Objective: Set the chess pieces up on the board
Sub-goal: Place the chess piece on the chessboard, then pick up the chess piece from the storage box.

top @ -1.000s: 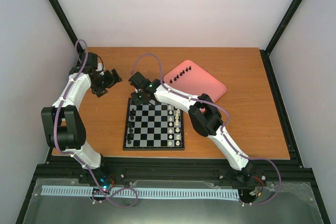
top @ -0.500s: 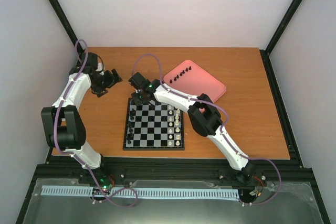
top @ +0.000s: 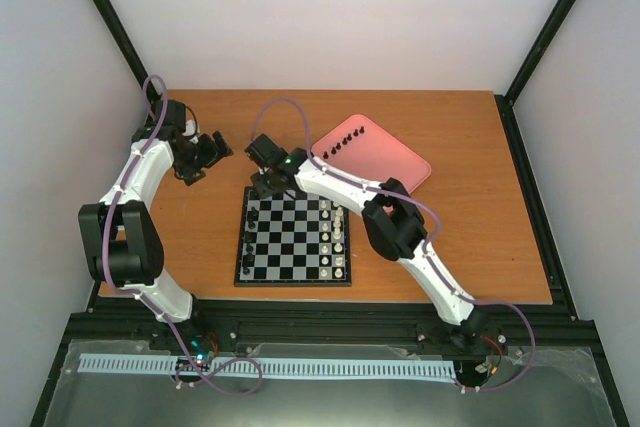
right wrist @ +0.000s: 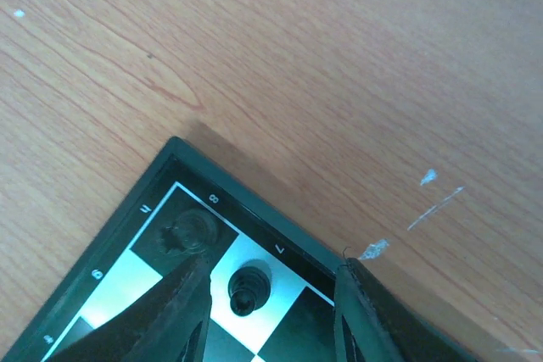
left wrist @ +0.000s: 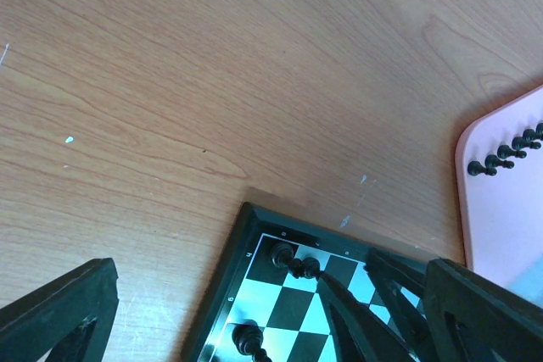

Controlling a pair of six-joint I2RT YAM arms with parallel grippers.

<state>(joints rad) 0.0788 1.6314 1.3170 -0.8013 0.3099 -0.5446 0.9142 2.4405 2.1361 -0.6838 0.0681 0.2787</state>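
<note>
- Right gripper [right wrist: 271,269]: jaws open, straddling one black chess piece [right wrist: 250,288] near the chessboard [right wrist: 127,219] corner.
- Left gripper [top: 205,152]: jaws spread wide over the worktop [top: 470,207].
- We see a row of black pieces [top: 345,140] on the pink tray [top: 398,163].

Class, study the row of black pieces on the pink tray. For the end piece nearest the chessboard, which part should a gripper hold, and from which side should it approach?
Probably its upper part, coming from above. The end piece is tiny and has a neighbour close along the row on the pink tray, so the grip should close across the row, on its free sides.
</note>
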